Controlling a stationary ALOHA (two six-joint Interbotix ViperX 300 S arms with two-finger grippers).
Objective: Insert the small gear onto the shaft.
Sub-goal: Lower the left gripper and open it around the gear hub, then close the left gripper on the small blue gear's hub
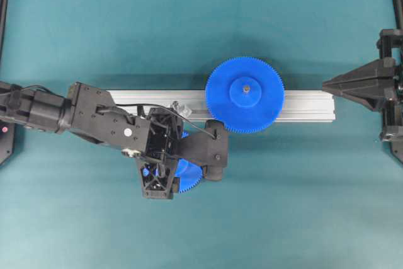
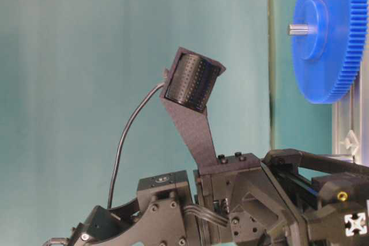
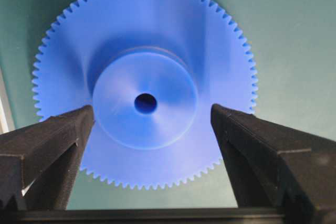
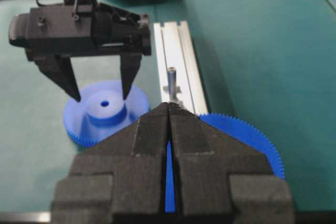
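Note:
The small gear (image 3: 157, 35) lies flat on the teal mat, hub and centre hole up. My left gripper (image 3: 152, 109) hangs over it, open, one finger on each side of the raised hub without clamping it. From overhead the left gripper (image 1: 186, 171) hides most of the small gear (image 1: 190, 179). The shaft (image 4: 171, 80) stands upright on its whitish bracket on the rail, also visible overhead as the shaft (image 1: 181, 108), just beyond the left wrist. My right gripper (image 4: 168, 105) is shut and empty, parked at the right gripper (image 1: 329, 84) spot off the rail's right end.
The long aluminium rail (image 1: 308, 105) runs across the middle of the mat. A wider blue gear (image 1: 245, 94) with a grey pin in its hub sits on the rail, right of the shaft. Black frame posts stand at both side edges.

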